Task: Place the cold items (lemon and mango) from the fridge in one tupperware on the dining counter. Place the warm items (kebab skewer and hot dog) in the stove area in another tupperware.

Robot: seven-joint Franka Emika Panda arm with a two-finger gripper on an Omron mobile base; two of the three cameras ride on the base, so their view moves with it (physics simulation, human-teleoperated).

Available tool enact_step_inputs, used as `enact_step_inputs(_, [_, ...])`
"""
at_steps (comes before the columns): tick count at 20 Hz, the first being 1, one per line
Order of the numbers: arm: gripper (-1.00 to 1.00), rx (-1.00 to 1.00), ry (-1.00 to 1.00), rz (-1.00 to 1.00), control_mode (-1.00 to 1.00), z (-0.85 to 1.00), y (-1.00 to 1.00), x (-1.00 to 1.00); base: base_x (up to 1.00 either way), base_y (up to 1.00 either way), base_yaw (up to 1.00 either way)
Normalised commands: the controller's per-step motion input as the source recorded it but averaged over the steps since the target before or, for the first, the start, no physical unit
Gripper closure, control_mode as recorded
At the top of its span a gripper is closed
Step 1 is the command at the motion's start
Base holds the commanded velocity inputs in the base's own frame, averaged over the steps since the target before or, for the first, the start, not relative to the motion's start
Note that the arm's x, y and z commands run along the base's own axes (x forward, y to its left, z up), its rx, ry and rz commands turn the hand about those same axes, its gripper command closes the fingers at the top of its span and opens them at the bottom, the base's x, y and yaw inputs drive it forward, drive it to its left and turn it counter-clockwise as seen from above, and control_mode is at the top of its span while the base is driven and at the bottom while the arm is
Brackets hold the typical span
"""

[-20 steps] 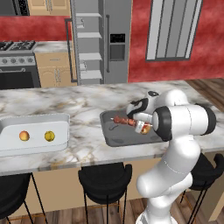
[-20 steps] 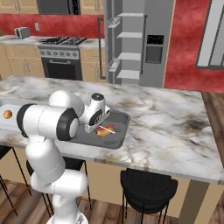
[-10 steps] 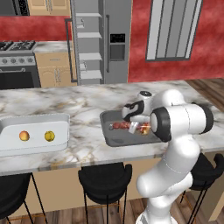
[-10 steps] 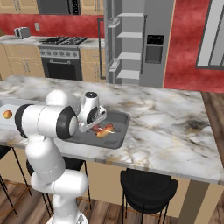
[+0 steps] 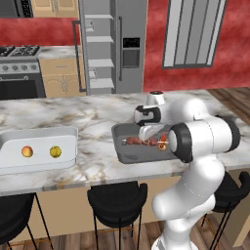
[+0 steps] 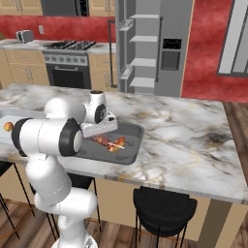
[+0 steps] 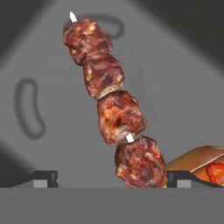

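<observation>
My gripper (image 5: 150, 132) (image 6: 100, 130) hovers just above the dark grey tupperware (image 5: 120, 152) (image 6: 137, 141) on the dining counter, fingers pointing down. In the hand view the gripper (image 7: 113, 178) is open, its tips wide apart on either side of the kebab skewer (image 7: 111, 109) (image 5: 138, 142) (image 6: 101, 141), which lies loose on the tupperware floor (image 7: 179, 78). Beside the skewer rests the hot dog (image 7: 202, 162) (image 5: 163, 142) (image 6: 116, 145). Further left, a white tupperware (image 5: 39, 163) holds the reddish mango (image 5: 27, 151) (image 6: 8, 127) and the yellow lemon (image 5: 55, 152).
The marble dining counter (image 5: 97, 117) runs across both base views, with black stools (image 5: 117, 202) (image 6: 162, 208) under its near edge. Behind it stand the fridge (image 5: 105, 46) with its door open and the stove (image 5: 19, 68).
The jaws went from shut on the kebab skewer to open. The skewer now lies in the dark tupperware next to the hot dog, and the hand has risen slightly.
</observation>
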Motion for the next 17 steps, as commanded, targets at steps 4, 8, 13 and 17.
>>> enact_step_inputs(4, [-1.0,0.0,0.25,-0.39,-1.0,0.64,0.0,-0.37,0.0,0.0,0.0])
enact_step_inputs(8, [-1.0,0.0,0.21,-0.4,-1.0,0.71,0.0,-0.6,0.0,0.0,0.0])
enact_step_inputs(13, [-1.0,0.01,0.17,-0.43,-1.0,0.5,0.0,-0.96,0.0,0.0,0.0])
enact_step_inputs(17, [-1.0,-0.02,0.1,-0.41,-1.0,0.27,0.0,-1.0,0.0,0.0,0.0])
